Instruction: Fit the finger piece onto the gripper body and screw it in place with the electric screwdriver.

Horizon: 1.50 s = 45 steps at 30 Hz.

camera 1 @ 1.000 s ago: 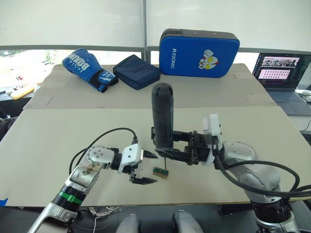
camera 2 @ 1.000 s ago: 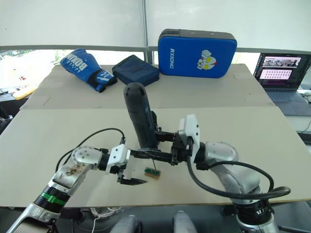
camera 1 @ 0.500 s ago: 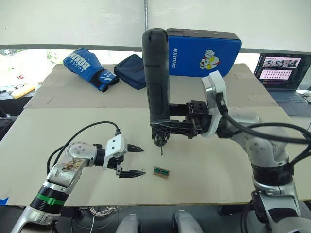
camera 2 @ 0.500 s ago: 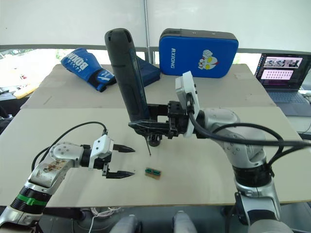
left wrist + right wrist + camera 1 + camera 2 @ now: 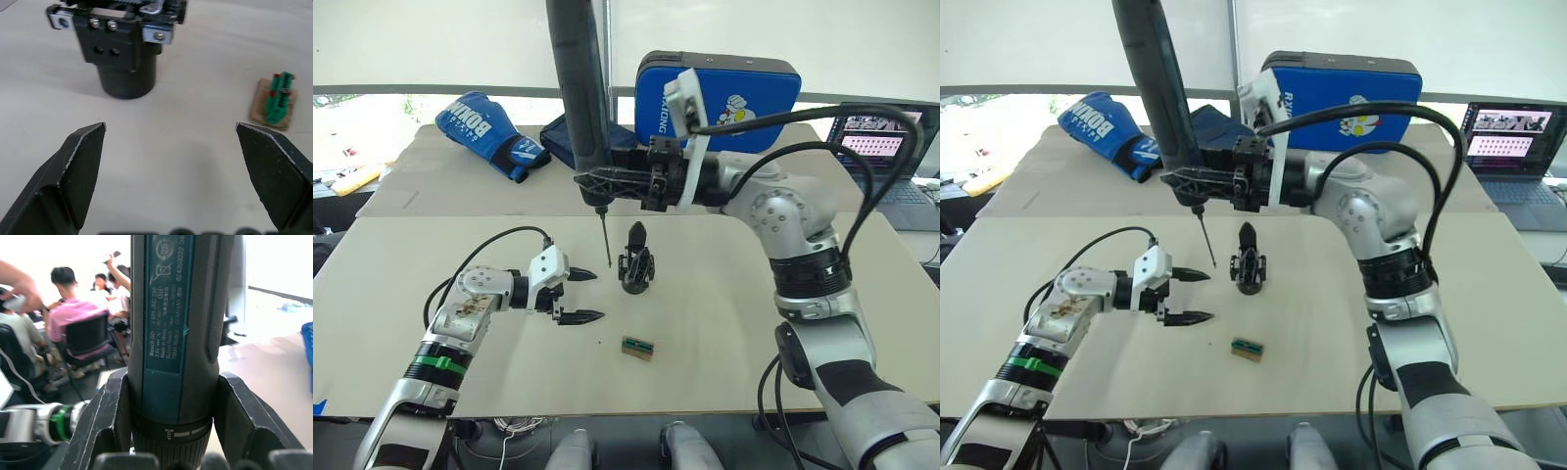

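Observation:
The gripper body stands upright on the beige table, round base down, one pointed black finger up; it also appears in the left wrist view. The finger piece as a separate part is out of view. My right gripper is shut on the electric screwdriver, held upright above the table, its thin bit hanging just left of the body. The right wrist view shows the screwdriver barrel clamped between the fingers. My left gripper is open, low over the table, left of the body, holding nothing.
A small green-topped block lies in front of the body, also in the left wrist view. At the back are a blue boxing glove, a navy pouch and a blue strike pad. A laptop sits far right.
My right arm has lifted the screwdriver up and back, uncovering the gripper body. My left gripper has drawn back from the green-topped block and stays open.

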### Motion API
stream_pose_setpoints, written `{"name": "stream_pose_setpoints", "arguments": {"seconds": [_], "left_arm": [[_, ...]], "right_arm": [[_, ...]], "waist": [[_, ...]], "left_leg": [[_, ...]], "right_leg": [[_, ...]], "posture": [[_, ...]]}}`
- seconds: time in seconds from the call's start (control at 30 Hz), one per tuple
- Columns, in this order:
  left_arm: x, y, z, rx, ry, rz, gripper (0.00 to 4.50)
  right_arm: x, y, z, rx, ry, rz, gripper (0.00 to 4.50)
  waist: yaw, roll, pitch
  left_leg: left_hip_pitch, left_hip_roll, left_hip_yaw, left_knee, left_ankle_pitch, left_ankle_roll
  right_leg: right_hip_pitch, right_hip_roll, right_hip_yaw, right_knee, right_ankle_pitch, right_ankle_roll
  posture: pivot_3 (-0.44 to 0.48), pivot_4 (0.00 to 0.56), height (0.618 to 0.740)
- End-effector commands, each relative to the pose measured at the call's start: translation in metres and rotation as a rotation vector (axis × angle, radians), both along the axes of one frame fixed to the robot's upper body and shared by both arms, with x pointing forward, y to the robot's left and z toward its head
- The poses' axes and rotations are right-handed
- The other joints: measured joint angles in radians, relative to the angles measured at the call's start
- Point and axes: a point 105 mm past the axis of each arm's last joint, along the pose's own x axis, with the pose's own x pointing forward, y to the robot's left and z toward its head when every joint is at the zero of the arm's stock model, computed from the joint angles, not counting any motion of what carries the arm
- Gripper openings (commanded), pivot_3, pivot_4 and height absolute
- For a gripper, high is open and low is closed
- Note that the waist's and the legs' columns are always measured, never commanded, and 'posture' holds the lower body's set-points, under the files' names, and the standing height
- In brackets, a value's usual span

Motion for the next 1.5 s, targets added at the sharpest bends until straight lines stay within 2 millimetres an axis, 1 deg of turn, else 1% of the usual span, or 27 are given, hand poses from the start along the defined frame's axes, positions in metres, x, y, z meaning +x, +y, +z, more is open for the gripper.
{"name": "stream_pose_setpoints", "arguments": {"seconds": [0.03, 0.27, 0.37, 0.47, 0.63, 0.97, 1.17, 1.5], "left_arm": [[0.008, 0.001, 0.003, 0.018, -0.052, 0.001, 4.5], [0.019, -0.003, 0.001, 0.018, -0.058, 0.008, 4.5], [0.026, -0.009, 0.002, 0.01, -0.067, 0.012, 4.5], [0.03, -0.015, 0.003, 0.006, -0.076, 0.006, 4.5], [0.032, -0.018, 0.005, 0.001, -0.083, -0.002, 4.5], [0.031, -0.016, 0.006, 0.0, -0.089, 0.007, 4.5], [0.03, -0.016, 0.005, 0.006, -0.073, 0.003, 4.5], [0.033, -0.016, 0.008, 0.005, -0.088, 0.013, 4.5]], "right_arm": [[-0.006, -0.001, 0.02, 0.03, -0.149, 0.021, 1.93], [-0.002, -0.004, 0.01, -0.005, -0.19, 0.015, 1.93], [-0.001, -0.007, 0.004, -0.022, -0.199, 0.007, 1.93], [0.001, -0.009, 0.002, -0.032, -0.204, 0.0, 1.93], [0.004, -0.011, -0.002, -0.04, -0.205, -0.011, 1.93], [0.006, -0.011, -0.009, -0.046, -0.196, -0.014, 1.93], [0.005, -0.009, -0.01, -0.046, -0.194, -0.007, 1.93], [0.007, -0.01, -0.014, -0.059, -0.187, -0.012, 1.93]], "waist": [[-0.002, 0.0, 0.0], [-0.014, 0.0, 0.0], [-0.014, 0.0, 0.0], [-0.017, 0.0, 0.0], [-0.022, 0.0, 0.0], [-0.021, 0.0, 0.0], [-0.021, 0.0, 0.0], [-0.021, 0.0, 0.0]], "left_leg": [[0.0, 0.0, 0.0, 0.0, 0.0, 0.0], [0.0, 0.0, 0.0, 0.0, 0.0, 0.0], [0.0, 0.0, -0.001, 0.0, 0.0, 0.0], [0.0, 0.0, 0.0, 0.0, 0.0, 0.0], [0.0, 0.0, -0.001, 0.0, 0.0, 0.0], [0.0, 0.0, -0.001, 0.0, 0.0, 0.0], [0.0, 0.0, -0.001, 0.0, 0.0, 0.0], [0.0, 0.0, -0.001, 0.0, 0.0, 0.0]], "right_leg": [[0.0, 0.0, 0.0, 0.0, 0.0, 0.0], [0.0, 0.0, 0.0, 0.0, 0.0, 0.0], [0.0, 0.0, -0.001, 0.0, 0.0, 0.0], [0.0, 0.0, 0.0, 0.0, 0.0, 0.0], [0.0, 0.0, 0.0, 0.001, 0.0, 0.0], [0.0, 0.0, 0.0, 0.001, 0.0, 0.0], [0.0, 0.0, 0.0, 0.001, 0.0, 0.0], [0.0, 0.0, 0.0, 0.001, 0.0, 0.0]], "posture": [[0.0, 0.15, 0.74], [0.0, 0.15, 0.74], [0.0, 0.15, 0.74], [0.0, 0.15, 0.74], [0.0, 0.15, 0.74], [0.0, 0.15, 0.74], [0.0, 0.15, 0.74], [0.0, 0.15, 0.74]]}}
